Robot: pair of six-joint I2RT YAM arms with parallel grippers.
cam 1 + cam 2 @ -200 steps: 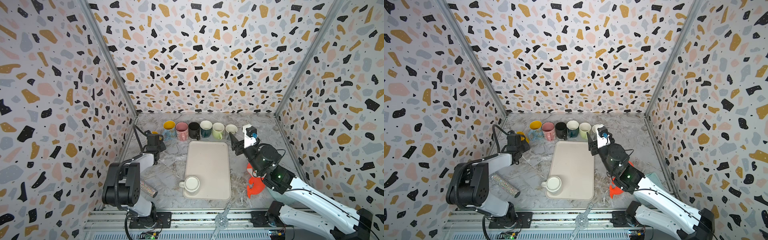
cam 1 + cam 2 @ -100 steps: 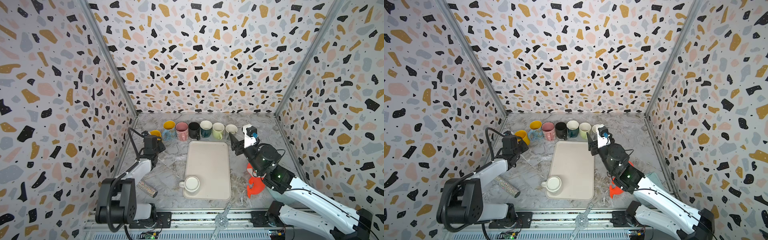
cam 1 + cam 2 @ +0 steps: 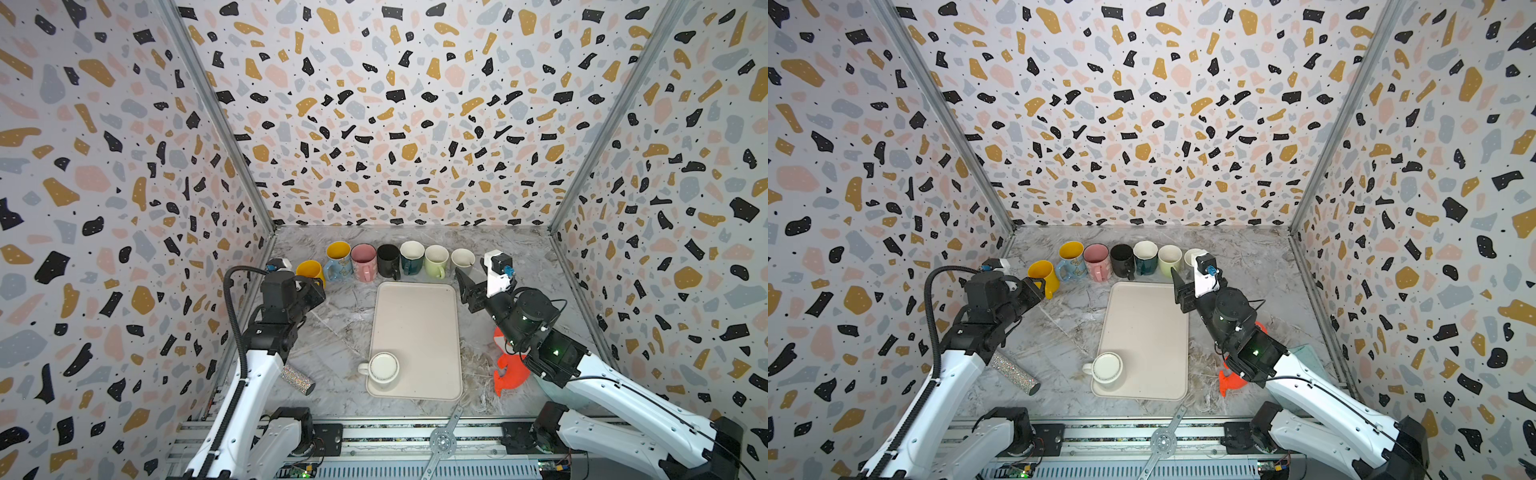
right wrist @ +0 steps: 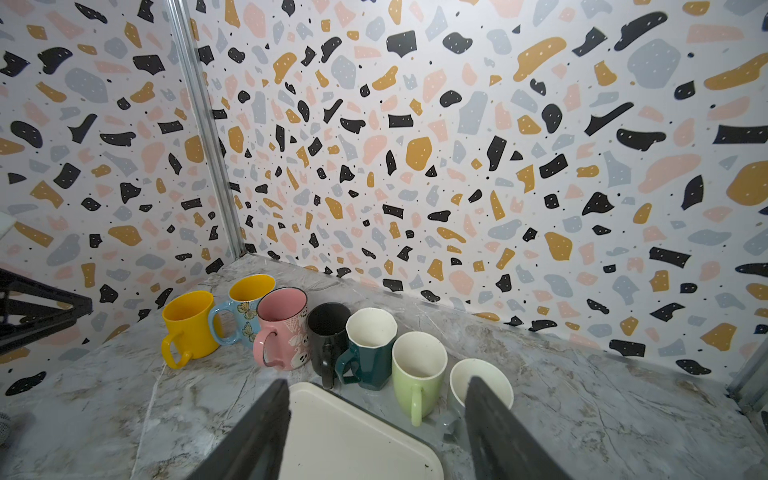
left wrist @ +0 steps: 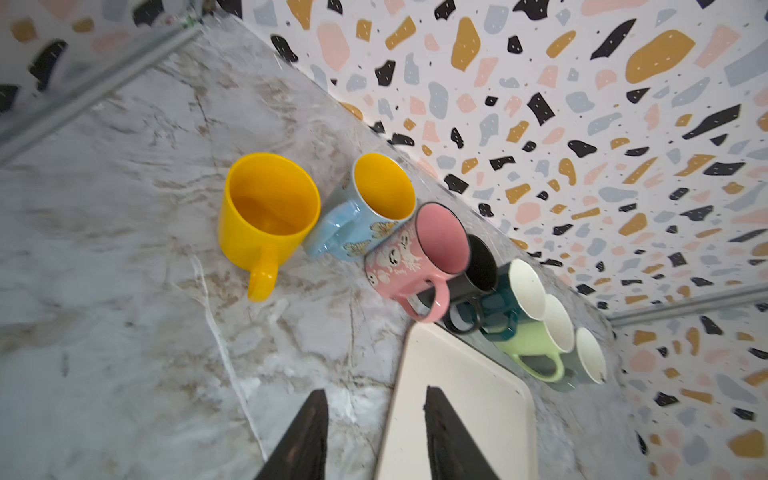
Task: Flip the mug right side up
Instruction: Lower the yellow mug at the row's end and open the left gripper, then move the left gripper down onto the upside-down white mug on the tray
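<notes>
Seven mugs are seen standing mouth-up along the back of the marble table (image 3: 332, 332), while one white mug (image 3: 383, 368) is shown base-up at the near left corner of the cream tray (image 3: 415, 316), its handle pointing left. That inverted mug is judged to be what is left of the task; no fingers are near it.

The yellow mug (image 5: 266, 212) is set upright at the left end of the row, slightly forward of the others and just beside the blue butterfly mug (image 5: 365, 216). The left gripper (image 5: 374, 395) is being raised well clear of it with its fingers parted and nothing between them. The right gripper (image 4: 378, 382) is poised over the tray's far right corner with its fingers spread wide and nothing held between them.

Nothing but the white mug is carried by the tray. The yellow mug, the blue butterfly mug, the pink mug (image 4: 282, 324), the dark green mug (image 4: 370, 345) and the light green mug (image 4: 417, 370) are shown empty. The inside of the black mug (image 4: 328, 332) is too dark to be judged, and the last pale mug (image 3: 462, 259) is partly hidden behind a finger in the right wrist view.
</notes>
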